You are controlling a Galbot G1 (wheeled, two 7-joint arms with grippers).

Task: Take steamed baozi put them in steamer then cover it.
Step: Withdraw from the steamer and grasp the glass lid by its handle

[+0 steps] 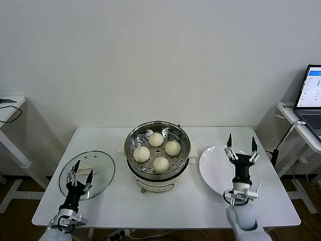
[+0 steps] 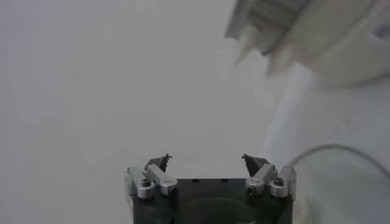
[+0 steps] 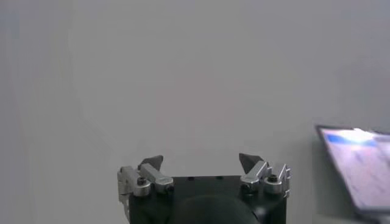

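Note:
Four cream-white baozi sit on the perforated tray inside the shiny steel steamer at the table's middle. The glass cover with its white handle lies flat on the table to the steamer's left. My left gripper is open and empty, fingers pointing forward, over the cover's near side. My right gripper is open and empty, fingers pointing up, over the white plate. The left wrist view and the right wrist view each show spread fingertips against the wall.
The empty white plate lies right of the steamer. A laptop stands on a side table at the far right, also in the right wrist view. Another small table stands at the left.

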